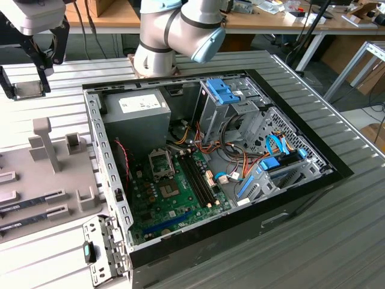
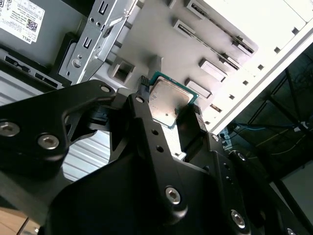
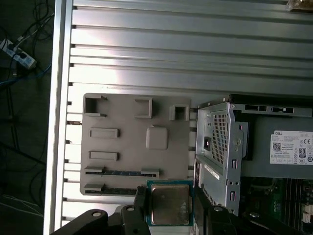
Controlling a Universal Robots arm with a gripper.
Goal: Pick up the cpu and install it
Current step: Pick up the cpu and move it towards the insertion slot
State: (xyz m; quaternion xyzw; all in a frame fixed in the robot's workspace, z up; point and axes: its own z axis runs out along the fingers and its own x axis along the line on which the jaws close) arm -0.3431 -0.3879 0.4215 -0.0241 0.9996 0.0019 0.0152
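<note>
Two black fingers point(image 2: 139, 105) of the gripper point(image 2: 168, 105) are closed on opposite edges of the cpu point(image 2: 168, 97), and in both wrist views we see the chip pinched flat between them, metal top facing the cameras. In the exterior view it hangs at the far left, above the grey parts tray point(image 1: 24, 162) and well apart from the open computer case point(image 1: 108, 180) and the socket point(image 1: 161, 162) on its motherboard point(image 1: 174, 201).

We judge the chip to be light, thin and stiff, with a smooth lid that could slip under a weak pinch. Its underside contacts are likely fragile, so the green rim edges look like the right place to hold, as now. It should stay level.

As for writing, we see faint marks on the lid but cannot make them out. The power supply point(image 3: 288, 142) inside the case carries a white label point(image 3: 291, 149) with printed text and small symbols. The tray shows no print.
</note>
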